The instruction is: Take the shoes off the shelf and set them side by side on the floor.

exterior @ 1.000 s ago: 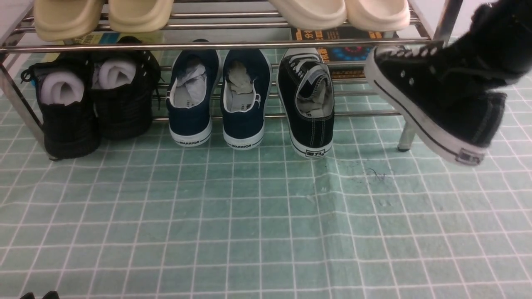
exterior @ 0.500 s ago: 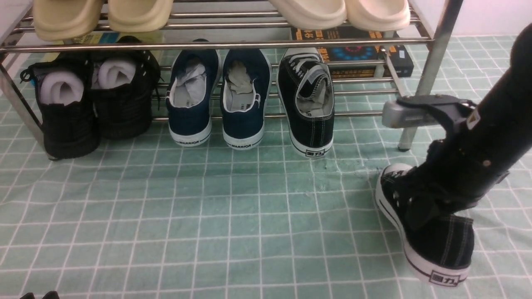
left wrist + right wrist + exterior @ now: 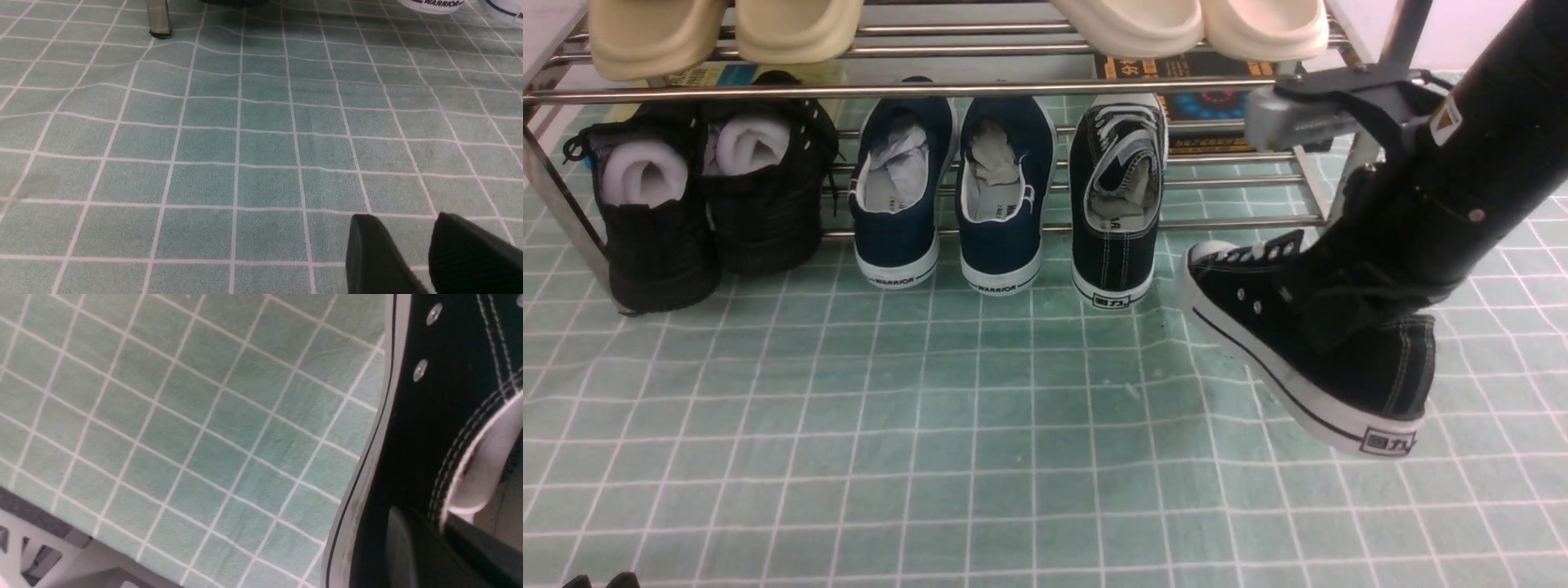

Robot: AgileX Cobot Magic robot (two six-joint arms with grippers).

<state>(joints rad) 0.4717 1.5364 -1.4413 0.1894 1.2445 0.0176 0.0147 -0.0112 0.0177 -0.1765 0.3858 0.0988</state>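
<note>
Probably the main risk is that the held canvas sneaker [image 3: 1384, 371] slips or turns. The right gripper [image 3: 421, 526] has its fingers closed on only one side wall of this shoe, near the opening, so the weight can pull it around. It hangs tilted in front of the chrome shoe rack [image 3: 1013, 88], seemingly above the checked floor covering [image 3: 972, 449]. If it is released at this angle, it may land on its side or drag a wrinkle. Its toe also points toward the second canvas sneaker [image 3: 1123, 257], on the lower tier, and a swing could knock it.

The left gripper [image 3: 408, 222] is partly open; nothing shows in its hold.

I count two black canvas sneakers, two navy slip-ons [image 3: 903, 233], two black boots [image 3: 658, 253] and four cream clogs [image 3: 654, 49].
</note>
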